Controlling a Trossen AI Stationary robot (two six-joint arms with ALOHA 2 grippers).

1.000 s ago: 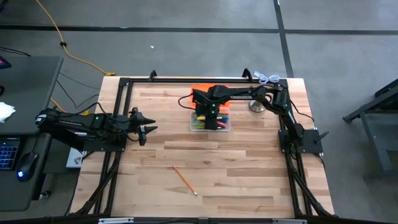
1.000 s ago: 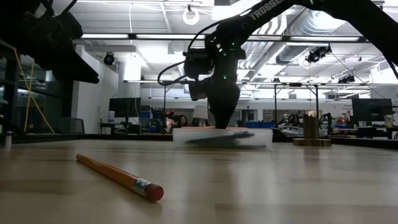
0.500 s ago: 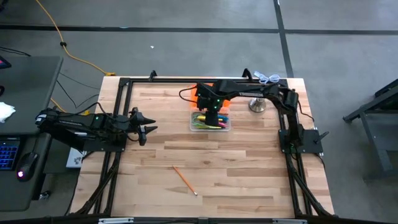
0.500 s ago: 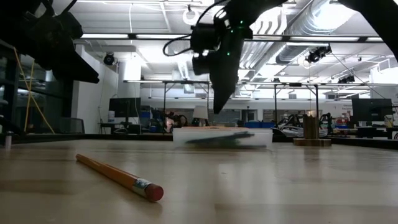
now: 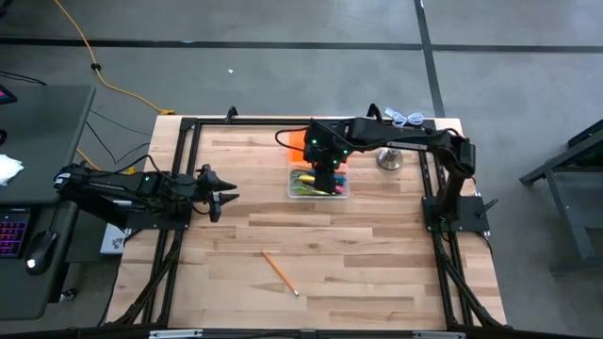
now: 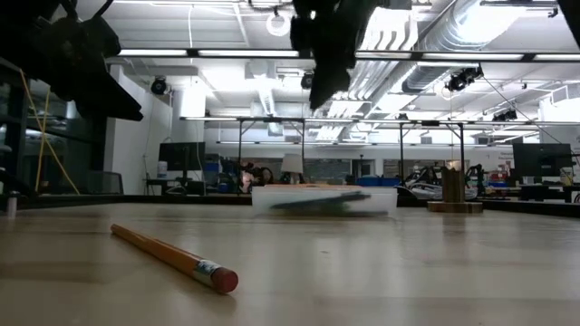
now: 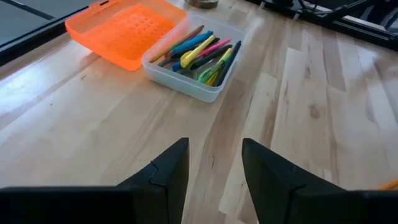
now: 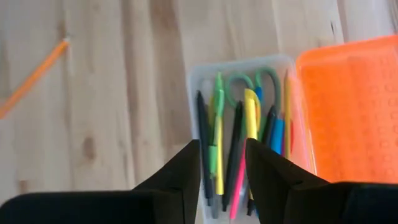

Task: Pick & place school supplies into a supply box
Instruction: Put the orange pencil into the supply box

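The supply box (image 5: 318, 184) is a clear tub on the table's far middle. It holds several pens, pencils and green-handled scissors (image 8: 249, 84). Its orange lid (image 5: 300, 141) lies flat beside it on the far side. One orange pencil (image 5: 280, 273) lies alone on the wood toward the near edge, its eraser end nearest in the low view (image 6: 172, 256). My right gripper (image 8: 222, 168) hangs open above the box (image 8: 242, 137), pointing down, with nothing between its fingers. My left gripper (image 5: 226, 198) waits open at the table's left, facing the box (image 7: 193, 59).
A small silver bell-shaped object (image 5: 388, 160) stands right of the box, near the right arm's frame. A black frame runs along the table's far, left and right edges. Bare wood (image 5: 358, 264) spreads between the box and the near edge, around the lone pencil.
My right gripper has risen straight up out of the supply box, from down among the pens to well above the tub, tipping a little. The gap between its fingers looks the same. The box, the lid and the lone pencil have stayed where they were.
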